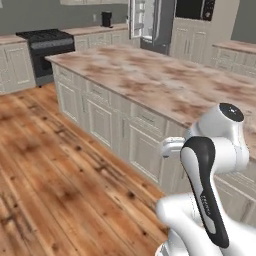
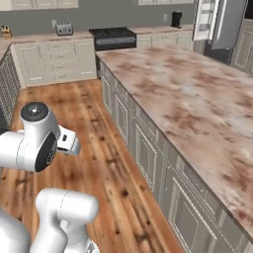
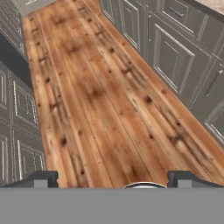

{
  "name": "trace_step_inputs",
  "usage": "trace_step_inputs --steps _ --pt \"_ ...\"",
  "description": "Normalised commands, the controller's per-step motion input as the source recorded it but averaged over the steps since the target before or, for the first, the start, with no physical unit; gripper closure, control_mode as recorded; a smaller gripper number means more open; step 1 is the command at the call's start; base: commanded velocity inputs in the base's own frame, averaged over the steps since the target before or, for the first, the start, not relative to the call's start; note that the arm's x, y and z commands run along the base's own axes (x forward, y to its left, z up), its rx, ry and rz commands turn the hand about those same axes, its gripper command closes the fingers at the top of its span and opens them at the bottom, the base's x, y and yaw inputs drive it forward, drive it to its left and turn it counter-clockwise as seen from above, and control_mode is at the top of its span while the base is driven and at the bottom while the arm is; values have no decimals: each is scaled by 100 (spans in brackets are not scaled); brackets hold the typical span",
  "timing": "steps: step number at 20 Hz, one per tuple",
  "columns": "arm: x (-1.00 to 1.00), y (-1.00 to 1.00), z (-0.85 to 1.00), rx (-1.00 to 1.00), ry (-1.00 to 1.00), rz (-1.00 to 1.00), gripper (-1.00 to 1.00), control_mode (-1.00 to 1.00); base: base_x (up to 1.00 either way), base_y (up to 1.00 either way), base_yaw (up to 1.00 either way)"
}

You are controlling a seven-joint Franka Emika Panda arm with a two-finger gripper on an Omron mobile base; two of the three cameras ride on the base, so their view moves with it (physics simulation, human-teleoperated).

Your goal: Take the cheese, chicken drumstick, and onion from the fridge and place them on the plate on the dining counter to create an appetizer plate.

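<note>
The dining counter [image 1: 165, 80] [image 2: 197, 99] stretches ahead on my right, its marbled brown-and-cream top bare where it shows. Beyond its far end stands the grey fridge [image 1: 150, 22] [image 2: 220, 20] with a door swung open and white shelves visible inside. My gripper [image 3: 114, 180] points down at the wooden floor beside the counter's cabinets [image 3: 175, 52]; its fingertips [image 3: 41, 179] stand wide apart, open, with nothing between them. The plate, cheese, chicken drumstick and onion are out of view.
A black stove [image 1: 45, 42] [image 2: 112, 37] sits against the back wall, with a dark coffee machine [image 1: 106, 19] and a toaster [image 2: 64, 28] on the counters. Cream cabinets [image 3: 17, 122] line the aisle's other side. A plank-floor aisle [image 1: 60, 170] runs between.
</note>
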Motion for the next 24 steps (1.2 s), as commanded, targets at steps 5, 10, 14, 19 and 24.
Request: trace_step_inputs --steps 5,10,14,19,24 --pt "0 0 0 0 0 0 -100 100 100 100 -8" --pt "0 0 0 0 0 0 -100 100 100 99 -11" --pt "0 0 0 0 0 0 -100 100 100 89 -18" --pt "0 0 0 0 0 0 -100 100 98 85 -21" --pt "0 0 0 0 0 0 -100 100 96 87 -22"
